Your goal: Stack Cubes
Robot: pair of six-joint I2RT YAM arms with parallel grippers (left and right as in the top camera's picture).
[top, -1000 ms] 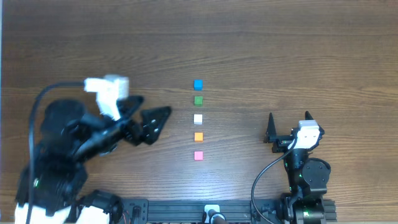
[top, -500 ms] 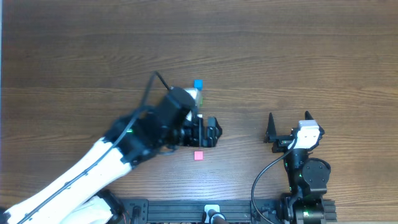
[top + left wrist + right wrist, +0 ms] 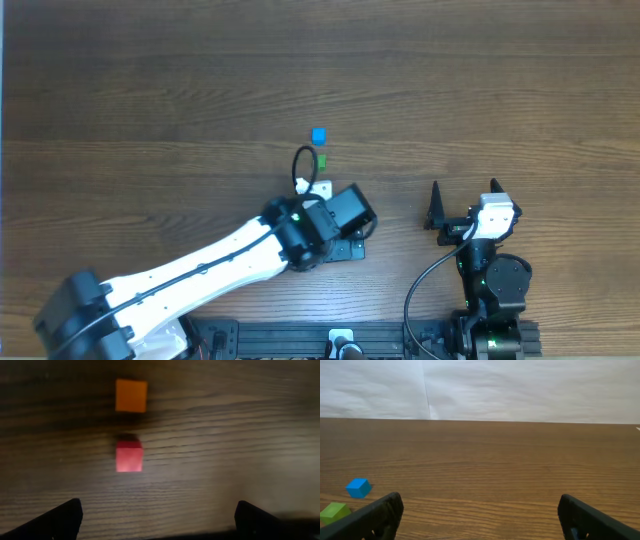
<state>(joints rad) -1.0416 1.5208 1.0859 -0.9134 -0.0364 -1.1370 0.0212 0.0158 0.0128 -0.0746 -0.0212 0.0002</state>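
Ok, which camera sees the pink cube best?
Left wrist view: the pink cube lies whole and close, near the orange cube. In the top view the left arm covers it. The right wrist view faces the blue cube and green cube.

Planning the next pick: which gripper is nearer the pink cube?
Left. The left gripper hovers right by the pink cube; the right gripper sits far off, near its base.

Wood-grain table [image 3: 520, 80], grain running 9-to-3 o'clock in top view. Black rail [image 3: 260, 335] at 6 o'clock edge. White backdrop [image 3: 520, 390] (one vertical seam) behind far edge.
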